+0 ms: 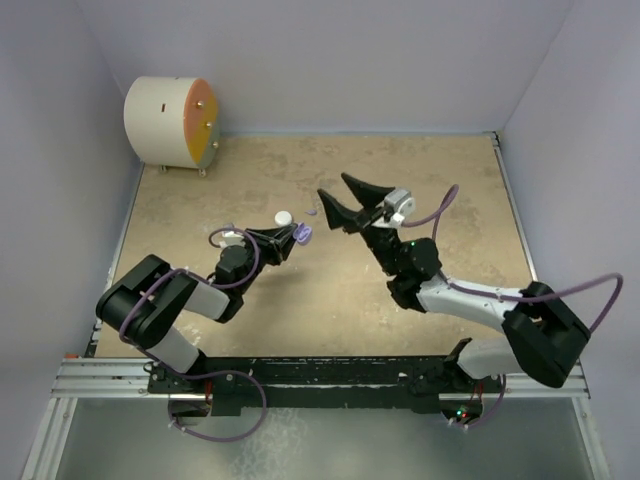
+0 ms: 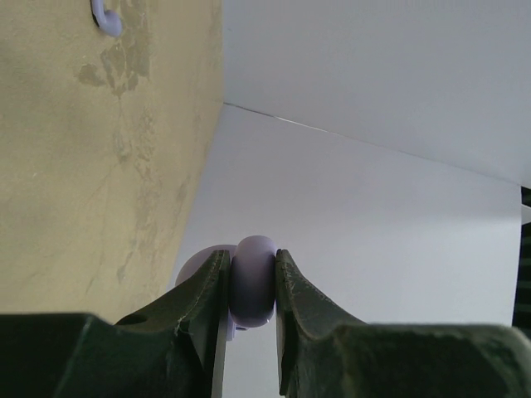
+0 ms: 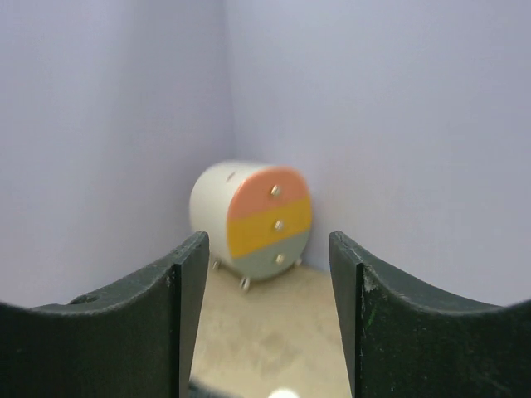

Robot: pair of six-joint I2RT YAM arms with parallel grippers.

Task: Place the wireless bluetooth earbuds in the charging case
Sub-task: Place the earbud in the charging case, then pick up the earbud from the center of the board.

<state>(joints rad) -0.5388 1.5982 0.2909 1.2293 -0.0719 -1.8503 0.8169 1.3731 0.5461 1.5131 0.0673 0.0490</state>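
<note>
Counted:
- 1 lilac charging case, pinched between the left gripper fingers.
- 1 lilac earbud, lying ahead of those fingertips.
- 1 white piece just past the left fingertips. A possible second behind the fingers was too obscured to call.
- 1 round drawer unit with 3 drawers, framed between the right gripper fingers.
- 2 arms.
</note>
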